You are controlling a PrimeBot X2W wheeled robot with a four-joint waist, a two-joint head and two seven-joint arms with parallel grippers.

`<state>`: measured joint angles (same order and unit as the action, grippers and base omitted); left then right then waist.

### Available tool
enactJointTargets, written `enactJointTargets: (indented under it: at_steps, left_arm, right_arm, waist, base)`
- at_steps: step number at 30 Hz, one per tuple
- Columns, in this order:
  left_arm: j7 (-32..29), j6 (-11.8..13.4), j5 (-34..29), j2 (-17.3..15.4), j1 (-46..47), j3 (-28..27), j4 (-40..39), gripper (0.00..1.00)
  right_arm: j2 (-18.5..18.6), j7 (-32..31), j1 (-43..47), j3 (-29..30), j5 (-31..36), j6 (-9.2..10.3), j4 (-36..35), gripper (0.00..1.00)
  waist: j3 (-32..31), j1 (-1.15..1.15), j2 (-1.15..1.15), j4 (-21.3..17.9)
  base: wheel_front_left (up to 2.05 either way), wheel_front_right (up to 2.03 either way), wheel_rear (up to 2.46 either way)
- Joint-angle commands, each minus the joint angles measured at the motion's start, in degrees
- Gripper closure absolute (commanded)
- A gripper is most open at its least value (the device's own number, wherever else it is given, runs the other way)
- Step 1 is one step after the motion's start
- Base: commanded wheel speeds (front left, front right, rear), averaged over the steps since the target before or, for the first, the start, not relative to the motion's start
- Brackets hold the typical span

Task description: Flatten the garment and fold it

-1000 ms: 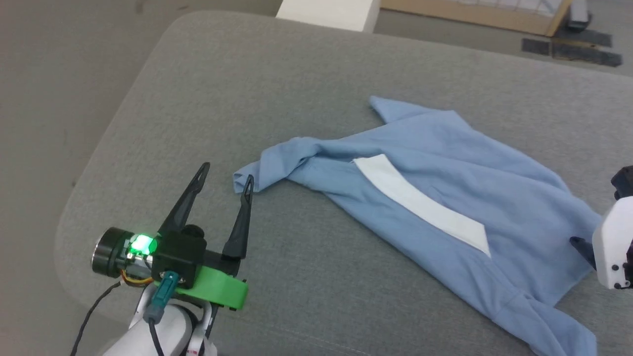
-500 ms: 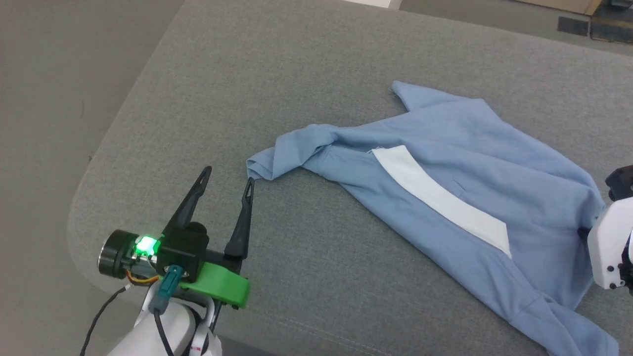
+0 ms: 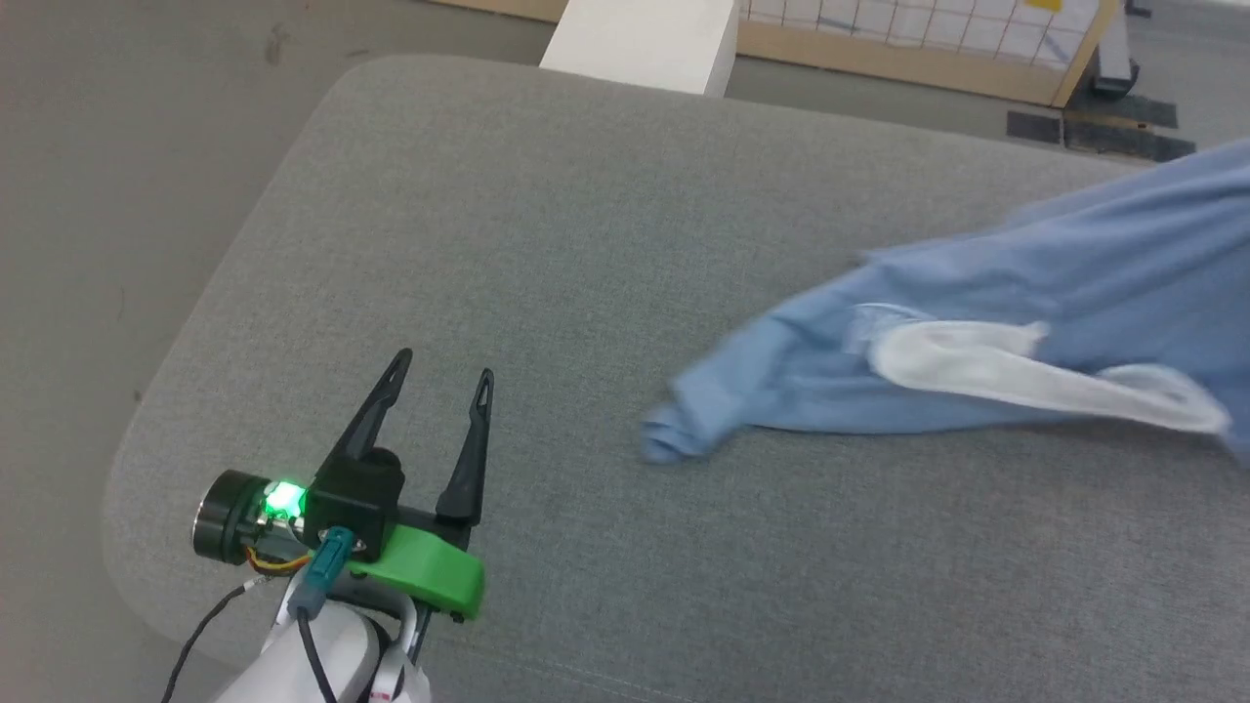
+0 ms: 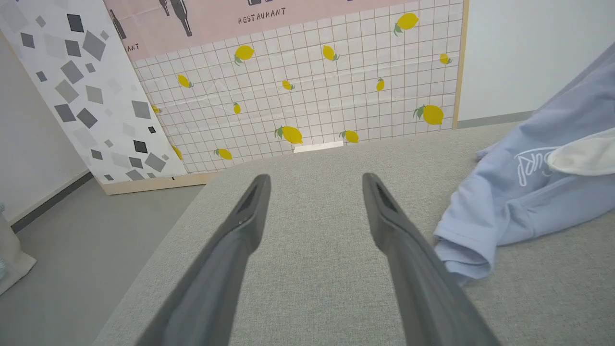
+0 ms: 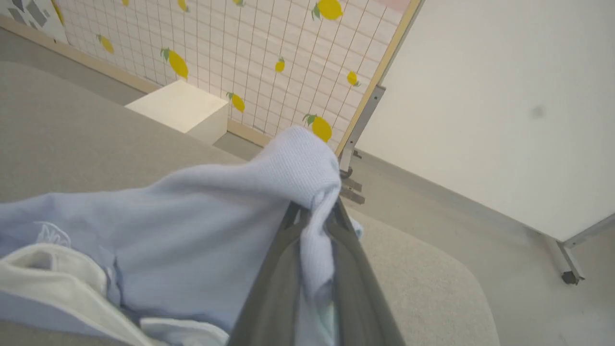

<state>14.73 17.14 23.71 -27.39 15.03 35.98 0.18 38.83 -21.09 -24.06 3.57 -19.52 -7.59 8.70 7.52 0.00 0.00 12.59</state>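
The left hand (image 3: 442, 366) is over the counter (image 3: 586, 195) near its near-left corner, with nothing between its spread fingers. The garment (image 3: 1074, 273) is to its right, well apart. One end rests mid-counter and the rest rises toward the right edge, where a fold sits between the right hand's (image 5: 314, 216) fingers. A box (image 3: 640, 34) stands behind the far edge, with a panel (image 3: 928, 39) behind it.

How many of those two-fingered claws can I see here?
2. The left gripper is open over the grey surface, clear of the garment. The right gripper, in its wrist view, is shut on a fold of the garment.
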Motion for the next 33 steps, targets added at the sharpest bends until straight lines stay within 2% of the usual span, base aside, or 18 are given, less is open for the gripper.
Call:
enactJointTargets:
  at_steps: [1, 7, 11, 21, 22, 23, 24, 28, 33]
  left_arm:
    - [0.27, 0.01, 0.29, 0.25, -0.35, -0.18, 0.02, 0.0]
    - [0.27, 0.13, 0.04, 0.73, 0.23, -0.1, -0.84, 0.0]
    - [0.27, -0.13, -0.25, 1.03, 1.19, 0.0, -1.33, 0.0]
    - [0.27, -1.36, -1.02, 2.36, 4.37, 0.14, -1.96, 0.0]
    - [0.27, -1.39, -1.02, 2.6, 4.55, 0.05, -1.94, 0.0]
    - [0.27, -1.43, -1.04, 2.75, 4.64, 0.0, -1.89, 0.0]
    - [0.27, -1.48, -1.06, 2.91, 4.7, -0.04, -1.79, 0.0]
    - [0.27, -1.52, -1.05, 3.32, 4.66, -0.25, -1.24, 0.0]
    - [0.25, -1.89, -0.5, 3.32, 4.16, -0.24, -0.32, 0.0]
  right_arm:
    - [0.21, 0.97, -1.48, 1.25, 1.02, 0.1, -1.02, 1.0]
    - [-0.1, 1.88, -4.74, 6.01, 5.69, 0.1, 0.68, 1.0]
    - [0.04, 1.1, -7.04, 3.56, 7.85, 0.1, 5.92, 1.0]
    - [4.08, 2.39, -20.07, -4.2, 12.66, 0.1, 23.24, 1.0]
    - [4.2, 2.35, -20.98, -5.18, 12.99, 0.1, 25.23, 0.83]
    - [4.29, 2.35, -21.42, -6.27, 13.16, 0.1, 26.67, 0.52]
    - [4.44, 2.26, -21.86, -7.44, 13.17, 0.1, 28.5, 0.0]
    - [3.48, 2.27, -22.75, -10.43, 10.7, 0.1, 33.89, 0.0]
    - [0.87, 5.21, -22.86, -13.48, 5.27, 0.1, 36.79, 0.0]
  waist:
    - [-0.23, 0.0, 0.0, -0.01]
    - [2.46, 0.0, 0.0, 1.35]
    - [5.25, 0.0, 0.0, 2.58]
    - [11.5, 0.0, 0.0, 6.19]
    - [11.71, 0.0, 0.0, 6.45]
    - [11.77, 0.0, 0.0, 6.6]
    - [11.78, 0.0, 0.0, 6.73]
    - [11.22, 0.0, 0.0, 6.5]
    - [8.39, 0.0, 0.0, 4.45]
  base:
    - [0.0, 0.0, 0.0]
    - [0.0, 0.0, 0.0]
    - [0.0, 0.0, 0.0]
    - [0.0, 0.0, 0.0]
    - [0.0, 0.0, 0.0]
    - [0.0, 0.0, 0.0]
    - [0.0, 0.0, 0.0]
    - [0.0, 0.0, 0.0]
    - [0.0, 0.0, 0.0]
